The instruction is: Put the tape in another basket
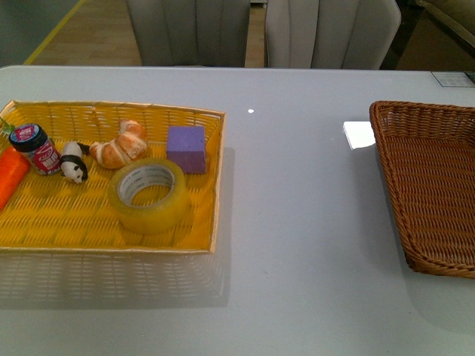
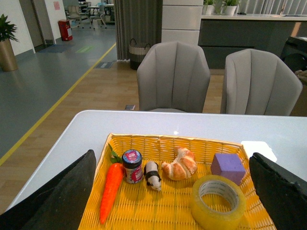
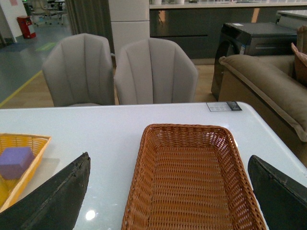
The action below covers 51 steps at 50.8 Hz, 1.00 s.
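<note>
Left end effector [image 2: 172,154]: fingers spread wide, nothing between them, held level, pointing forward toward the yellow basket [image 1: 217,185] and touching nothing. Right end effector [image 3: 168,157]: likewise wide and empty, pointing forward about level, with the brown wicker basket [image 1: 427,185] ahead and below. Neither arm shows in the front view. Tape [image 1: 148,213] lies flat, hole up, in the yellow basket, centre-left of the front frame and toward that basket's right-hand wall. Purple block [image 1: 185,148] sits just above it in the frame, and croissant [image 1: 120,146] up and to its left, close by. Brown wicker basket is at the right edge of the frame with nothing visible inside, well apart from the yellow one across bare worktop [image 1: 297,222]. Progress, as I judge it: none of the move is done, tape not gripped and not lifted. Left to do: close on the roll, lift it, carry it across, set it down in the brown wicker basket. The wide gap may call for a handover.
</note>
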Motion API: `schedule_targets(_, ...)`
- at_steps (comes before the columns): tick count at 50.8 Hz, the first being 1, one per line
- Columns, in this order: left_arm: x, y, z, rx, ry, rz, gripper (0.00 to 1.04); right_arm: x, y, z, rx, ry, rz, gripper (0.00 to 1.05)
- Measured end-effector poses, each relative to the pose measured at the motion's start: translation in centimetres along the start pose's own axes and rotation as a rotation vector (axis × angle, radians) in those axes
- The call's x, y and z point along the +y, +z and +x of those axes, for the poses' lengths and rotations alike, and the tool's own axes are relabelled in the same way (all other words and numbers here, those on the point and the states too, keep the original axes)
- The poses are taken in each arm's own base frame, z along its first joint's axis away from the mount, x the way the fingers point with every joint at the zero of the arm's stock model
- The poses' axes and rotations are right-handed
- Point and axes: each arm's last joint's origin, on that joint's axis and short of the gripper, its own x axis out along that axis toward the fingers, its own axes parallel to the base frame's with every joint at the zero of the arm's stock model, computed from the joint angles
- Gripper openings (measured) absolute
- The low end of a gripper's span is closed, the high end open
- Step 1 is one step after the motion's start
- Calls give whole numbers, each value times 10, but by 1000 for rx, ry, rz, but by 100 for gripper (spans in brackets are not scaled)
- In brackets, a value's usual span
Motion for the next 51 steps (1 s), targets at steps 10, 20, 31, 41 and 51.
schedule_targets(10,0,0,0,0,0,0,96,0,0,0,0,0,0,96)
schedule_targets(20,0,0,0,0,0,0,96,0,0,0,0,0,0,96)
schedule_targets(31,0,0,0,0,0,0,96,0,0,0,0,0,0,96)
schedule_targets(41,0,0,0,0,0,0,96,0,-1,1,33,-7,10,96)
schedule_targets(51,0,0,0,0,0,0,96,-29,5,26,428,-112,96,96)
